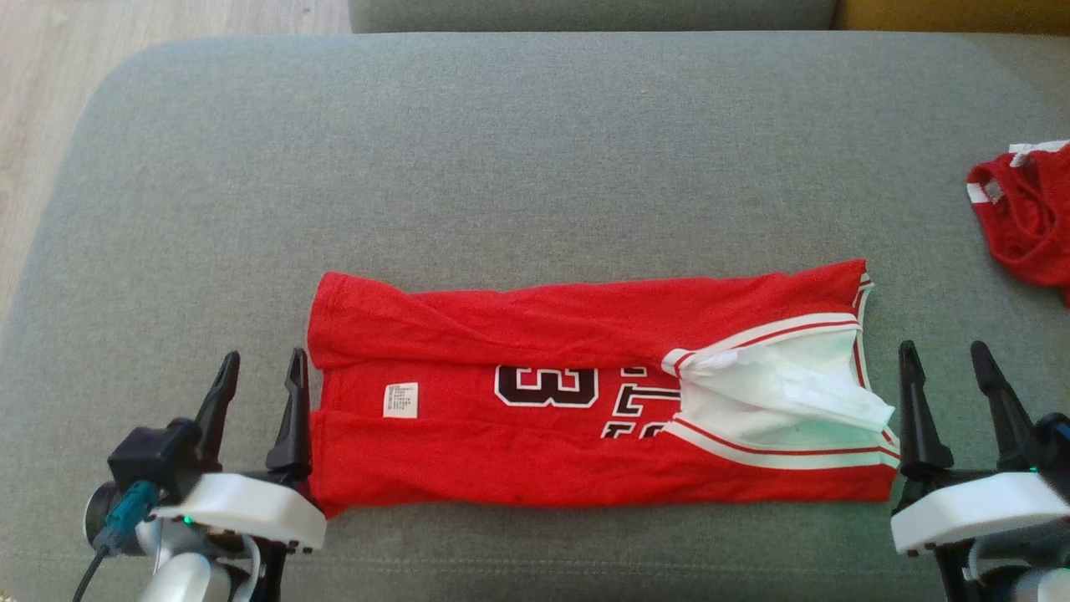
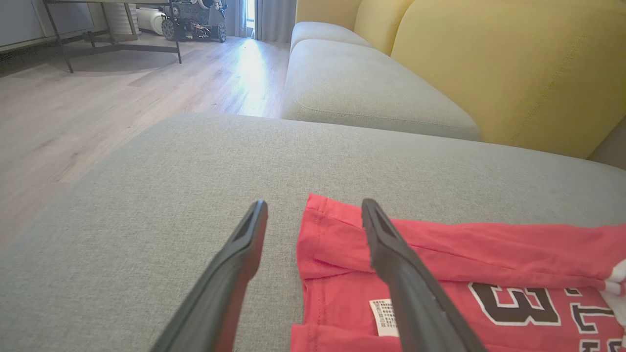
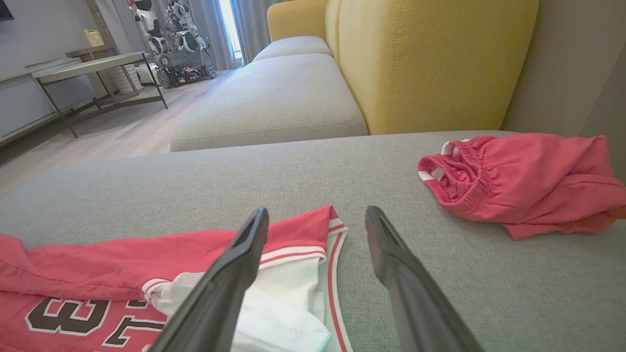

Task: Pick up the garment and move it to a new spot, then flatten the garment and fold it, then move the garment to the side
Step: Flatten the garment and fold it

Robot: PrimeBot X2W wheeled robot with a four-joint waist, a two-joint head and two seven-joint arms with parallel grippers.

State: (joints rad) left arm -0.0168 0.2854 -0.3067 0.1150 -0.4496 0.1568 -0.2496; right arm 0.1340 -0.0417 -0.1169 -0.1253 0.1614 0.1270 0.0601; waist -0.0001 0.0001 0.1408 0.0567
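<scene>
**Robot lining up on a half-folded jersey**

A red jersey (image 1: 585, 418) is lying as a long band near the front edge of a grey sofa cushion (image 1: 535, 167), both long sides turned in toward the middle, with a black number showing in the gap between them. Its long axis is running across the head view. The hem and a small white label (image 1: 399, 400) are pointing to the robot's left, and the white-trimmed neck end with its loose white lining (image 1: 786, 393) to the right.

The left fingers (image 1: 294, 410) are standing wide open at the hem end, one of them over the cloth edge. The right fingers (image 1: 915, 410) are gaping empty just beside the neck end.

The risk is likely in the grasp. Pinching only a top layer could pull a flap open, and lifting unevenly could skew the band or spill the lining. Red shorts (image 1: 1024, 217) are lying on the right, well apart.
</scene>
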